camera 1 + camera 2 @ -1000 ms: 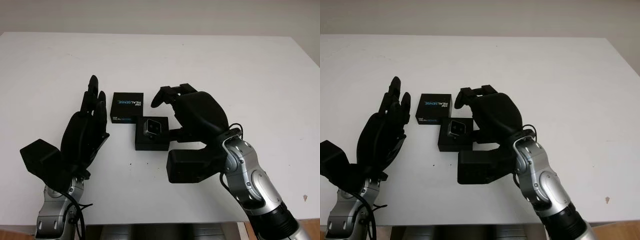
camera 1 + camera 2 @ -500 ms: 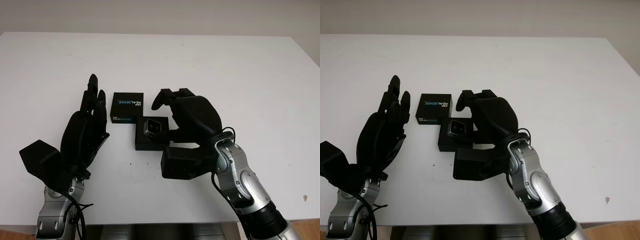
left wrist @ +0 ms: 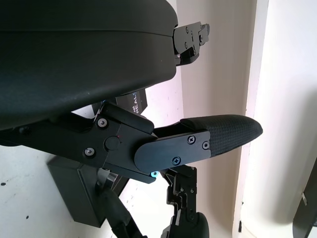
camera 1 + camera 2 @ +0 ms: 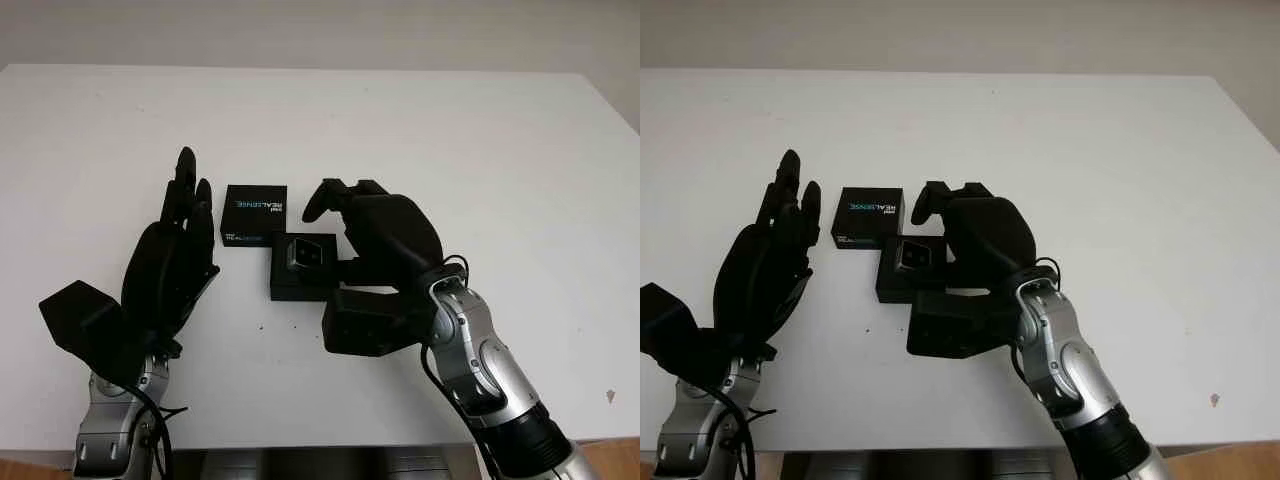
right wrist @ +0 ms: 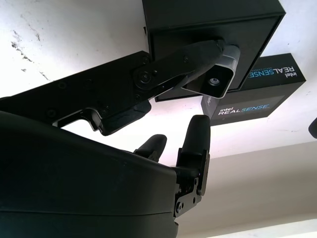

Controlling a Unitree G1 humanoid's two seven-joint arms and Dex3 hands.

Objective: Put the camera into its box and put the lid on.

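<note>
A small silver camera (image 4: 306, 254) sits in the open black box (image 4: 290, 286) at the table's middle. The black lid (image 4: 255, 211), printed RealSense, lies flat just behind and left of the box, touching its corner. My right hand (image 4: 330, 232) is at the box's right side, holding nothing. Its thumb (image 5: 188, 59) reaches across the box to the camera (image 5: 214, 80) and touches its side, while its other fingers hover above, clear of the camera. My left hand (image 4: 180, 240) is open and upright, left of the lid and box and apart from both.
The white table (image 4: 450, 130) spreads wide behind and to the right of the box. Its front edge runs close under both forearms. A small dark speck (image 4: 611, 396) marks the near right corner.
My right hand has shifted a little left and down beside the box. The camera still lies as it did in the box. My left hand and the lid have not moved.
</note>
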